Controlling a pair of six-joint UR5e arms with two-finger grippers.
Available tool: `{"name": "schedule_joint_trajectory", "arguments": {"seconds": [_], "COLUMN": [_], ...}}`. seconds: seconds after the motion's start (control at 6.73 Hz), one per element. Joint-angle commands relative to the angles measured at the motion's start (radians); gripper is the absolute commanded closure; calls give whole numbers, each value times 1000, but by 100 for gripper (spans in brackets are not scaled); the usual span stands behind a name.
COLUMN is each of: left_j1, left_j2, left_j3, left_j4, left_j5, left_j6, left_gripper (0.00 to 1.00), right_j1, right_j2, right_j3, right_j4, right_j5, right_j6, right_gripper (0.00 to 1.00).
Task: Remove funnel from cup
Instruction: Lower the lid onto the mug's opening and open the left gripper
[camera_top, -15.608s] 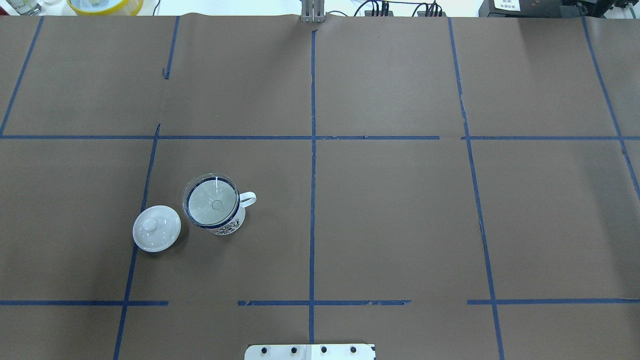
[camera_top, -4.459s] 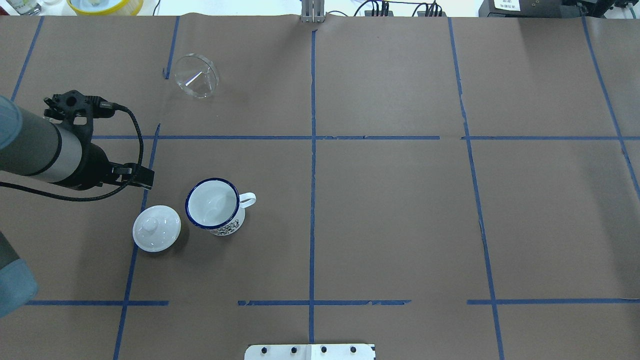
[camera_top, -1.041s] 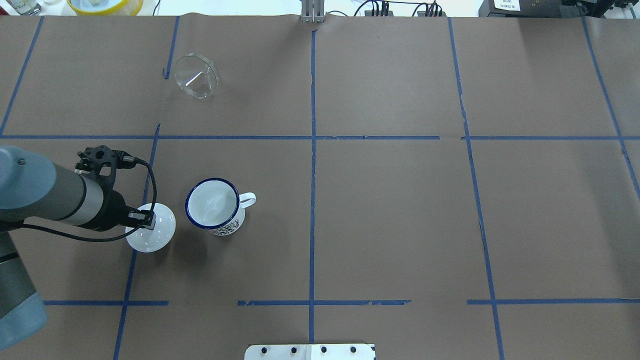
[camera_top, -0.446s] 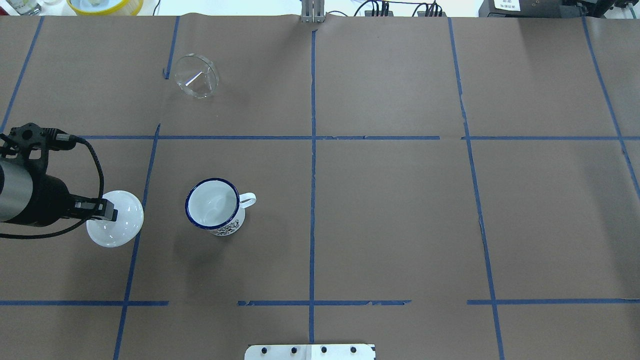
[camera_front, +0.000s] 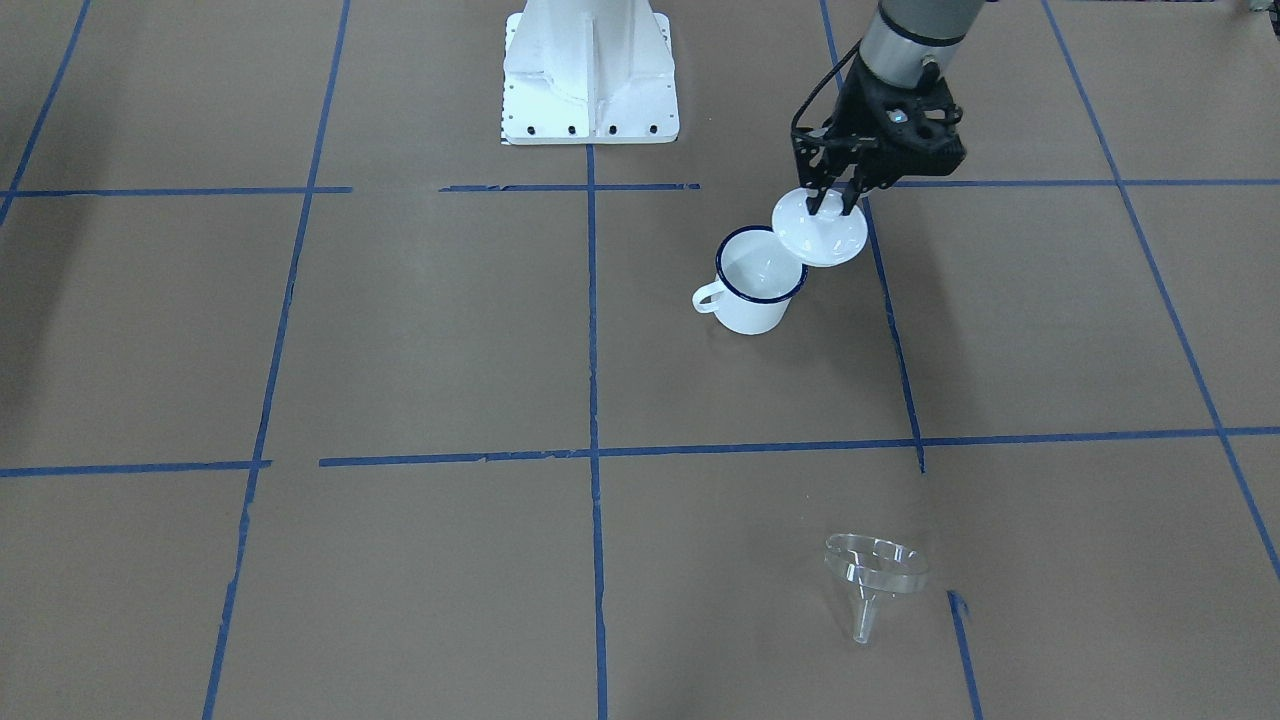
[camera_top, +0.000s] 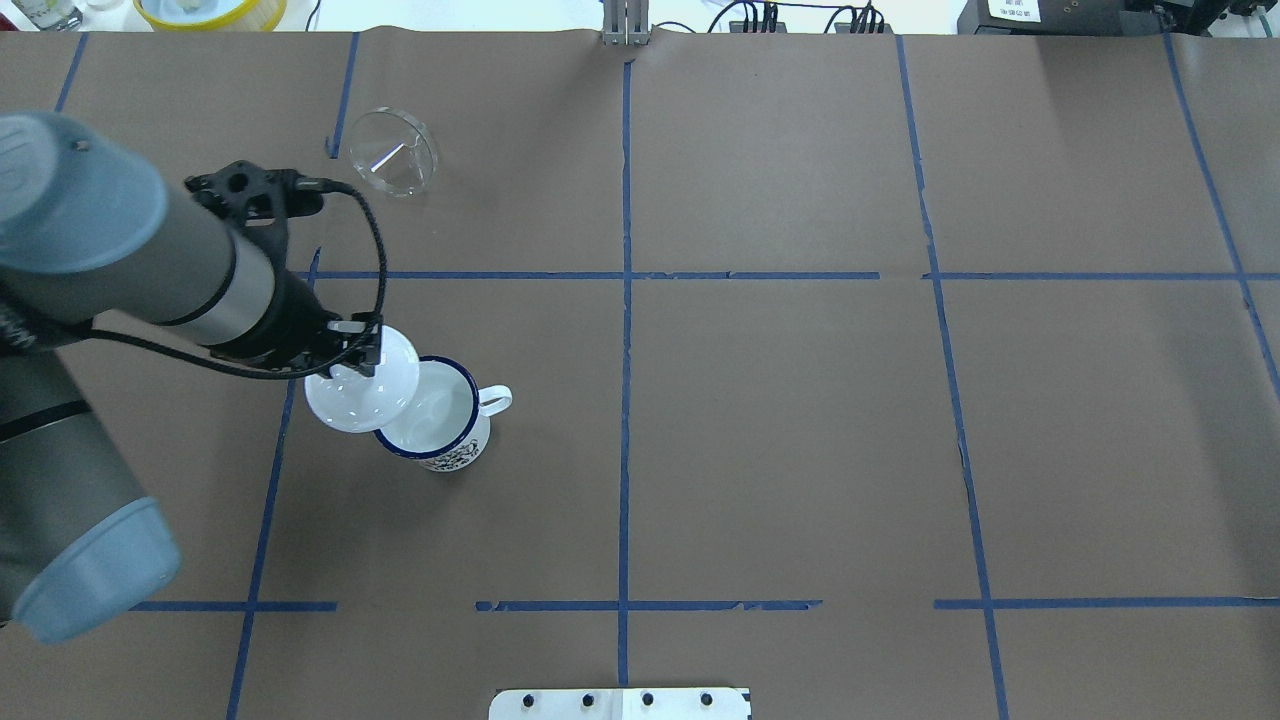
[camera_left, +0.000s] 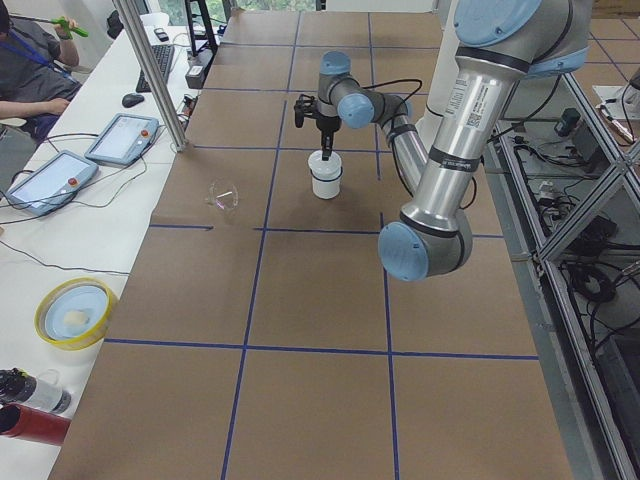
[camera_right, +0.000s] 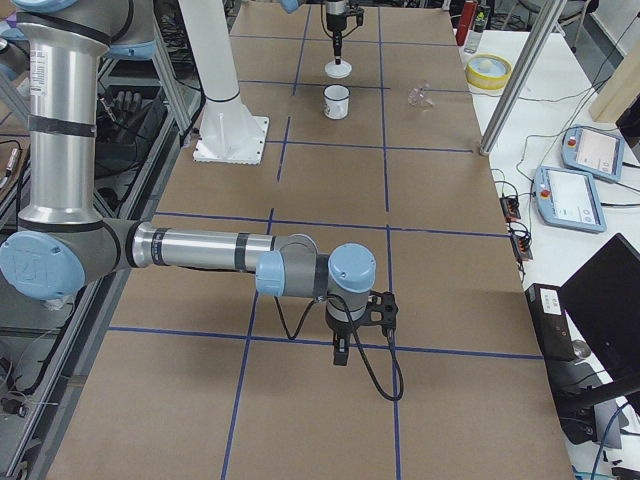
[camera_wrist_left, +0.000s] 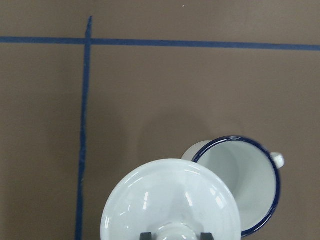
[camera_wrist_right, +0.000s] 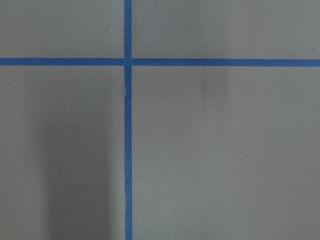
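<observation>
Since the funnel (camera_top: 394, 152) lies on the table (camera_top: 800, 450), far from the cup (camera_front: 752, 290), that job looks done. The left end effector (camera_front: 832, 203) pinches the lid (camera_front: 820, 240) by its knob, partly over the cup, maybe to cover it. The right end effector (camera_right: 342, 352) is empty, but whether it is open I can't judge.

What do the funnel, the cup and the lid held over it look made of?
Funnel: clear plastic or glass, glossy; the table shows through it.
Cup: probably enamelled metal; glossy white with a thin dark blue rim.
Lid: glossy white, ceramic or enamel; it shows bright highlights, but I can't tell which.
</observation>
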Motion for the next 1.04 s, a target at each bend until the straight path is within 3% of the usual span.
{"name": "schedule_joint_trajectory", "arguments": {"seconds": [0.0, 0.89], "left_j1": [9, 54], "left_j2": [-102, -73], "left_j3": [104, 128], "left_j4": [20, -17], "left_j5": [-3, 4], "left_j6": [-29, -49], "left_gripper": [100, 100], "right_j1": [0, 0], "right_j2": [0, 0], "right_j3": [-1, 1], "right_j4": [0, 0], "right_j5": [0, 0], "right_j6": [0, 0], "right_gripper": [0, 0]}}
